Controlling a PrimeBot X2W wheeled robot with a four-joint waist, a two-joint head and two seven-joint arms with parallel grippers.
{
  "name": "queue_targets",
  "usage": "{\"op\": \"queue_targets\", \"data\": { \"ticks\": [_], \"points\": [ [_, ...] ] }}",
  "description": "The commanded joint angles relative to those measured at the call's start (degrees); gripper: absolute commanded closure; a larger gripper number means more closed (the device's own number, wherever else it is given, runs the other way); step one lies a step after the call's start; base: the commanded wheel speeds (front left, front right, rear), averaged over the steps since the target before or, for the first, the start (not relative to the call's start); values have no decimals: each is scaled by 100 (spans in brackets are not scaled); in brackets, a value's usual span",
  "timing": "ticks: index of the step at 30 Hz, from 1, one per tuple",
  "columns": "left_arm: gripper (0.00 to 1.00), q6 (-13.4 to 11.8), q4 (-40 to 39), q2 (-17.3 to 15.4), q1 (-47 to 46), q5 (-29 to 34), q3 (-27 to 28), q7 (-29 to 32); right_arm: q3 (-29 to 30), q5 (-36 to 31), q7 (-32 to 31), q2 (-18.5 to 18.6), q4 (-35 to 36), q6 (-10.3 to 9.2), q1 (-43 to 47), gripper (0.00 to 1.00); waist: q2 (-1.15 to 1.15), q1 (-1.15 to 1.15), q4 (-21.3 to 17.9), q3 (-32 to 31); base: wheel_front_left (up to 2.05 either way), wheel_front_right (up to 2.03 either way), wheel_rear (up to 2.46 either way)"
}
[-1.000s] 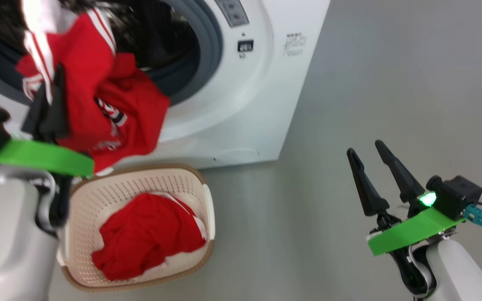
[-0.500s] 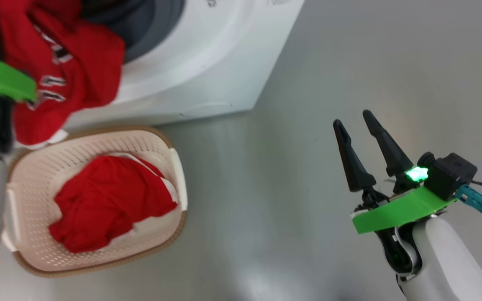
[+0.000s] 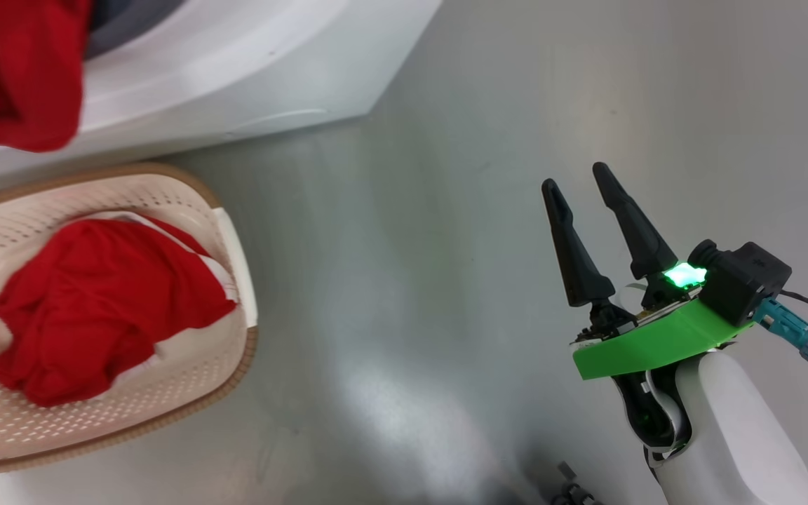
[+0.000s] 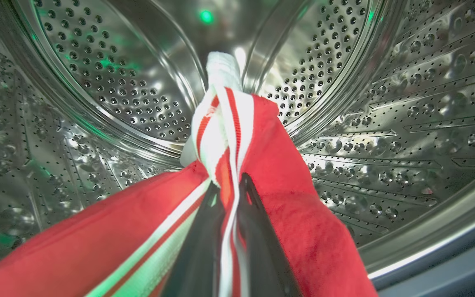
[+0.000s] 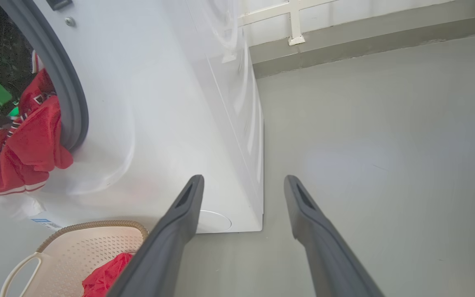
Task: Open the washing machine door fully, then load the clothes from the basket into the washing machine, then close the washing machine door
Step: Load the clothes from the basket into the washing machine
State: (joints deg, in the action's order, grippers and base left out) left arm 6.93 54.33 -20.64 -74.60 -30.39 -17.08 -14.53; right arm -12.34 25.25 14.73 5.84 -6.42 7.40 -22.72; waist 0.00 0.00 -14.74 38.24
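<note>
My left gripper [image 4: 229,185] is inside the washing machine's steel drum [image 4: 386,103], shut on a piece of the clothes [image 4: 278,156], red with white stripes. That garment trails back out over the grey gasket [image 5: 70,103] and hangs down the white front [image 5: 27,144] [image 3: 18,77]. A second red bundle [image 3: 95,301] lies in the cream basket [image 3: 25,435] on the floor just below the washing machine [image 3: 236,63]. My right gripper [image 3: 576,175] [image 5: 243,178] hangs open and empty over the floor, to the right of the machine. The washing machine door is out of view.
Grey floor [image 3: 446,280] stretches to the right of the machine. A low wall ledge [image 5: 365,37] runs behind it. A round cap [image 5: 215,220] and a blue label [image 5: 41,220] sit low on the machine's front, above the basket [image 5: 76,251].
The head camera has swung, sliding the machine and basket up and to the left. The left arm has left that view, but part of the garment still shows. The right gripper stays open.
</note>
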Motion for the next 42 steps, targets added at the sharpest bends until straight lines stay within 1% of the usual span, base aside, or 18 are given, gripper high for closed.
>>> {"op": "queue_targets", "data": {
  "ticks": [1, 8, 13, 14, 15, 16, 17, 23, 29, 36, 42],
  "points": [
    [100, 47, -42, -284, -310, 65, 18, -45, -80, -48, 27, -25, 163, 9, 0, 0, 0, 0, -185, 228, 0, 0, 0],
    [100, -12, -292, -206, -624, 279, 114, -46, -54, -96, 27, -66, 165, 9, -62, 0, 0, 0, -154, 292, 0, 0, 0],
    [100, 2, -34, -94, -558, 363, 55, -46, -73, -107, 27, -76, 133, 9, -83, 0, 0, 0, -99, 239, 0, 0, 0],
    [86, 7, 20, -88, -555, 358, 58, -46, -75, -108, 27, -75, 129, 9, -85, 0, 0, 0, -88, 230, 0, 0, 0],
    [64, 12, 90, -74, -546, 352, 48, -46, -76, -109, 27, -72, 125, 9, -87, 0, 0, 0, -75, 220, 0, 0, 0],
    [13, 18, 165, -59, -543, 345, 30, -46, -79, -109, 27, -67, 121, 9, -87, 0, 0, 0, -62, 211, 0, 0, 0],
    [0, 23, 231, -46, -548, 331, 22, -46, -84, -109, 27, -61, 117, 9, -89, 0, 0, 0, -51, 203, 0, 0, 0],
    [0, 44, 341, -17, -491, 296, -21, -46, -73, -123, 27, -28, 95, 9, -97, 0, 0, 0, 28, 110, 0, 0, 0],
    [0, 51, 84, 12, -202, 381, -72, -47, -63, -116, 27, 16, 84, 9, -83, 0, 0, 0, 160, -33, 0, 0, 0],
    [0, 53, -440, 15, 344, 398, 98, -47, -89, -91, 27, 80, 27, 9, -54, 0, 0, 0, 293, -282, 0, 0, 0],
    [0, 54, -1137, -37, 1063, 399, 331, -47, -100, -59, 27, 102, -8, 9, -9, 0, 0, 0, 328, -440, 0, 0, 0]
  ]
}}
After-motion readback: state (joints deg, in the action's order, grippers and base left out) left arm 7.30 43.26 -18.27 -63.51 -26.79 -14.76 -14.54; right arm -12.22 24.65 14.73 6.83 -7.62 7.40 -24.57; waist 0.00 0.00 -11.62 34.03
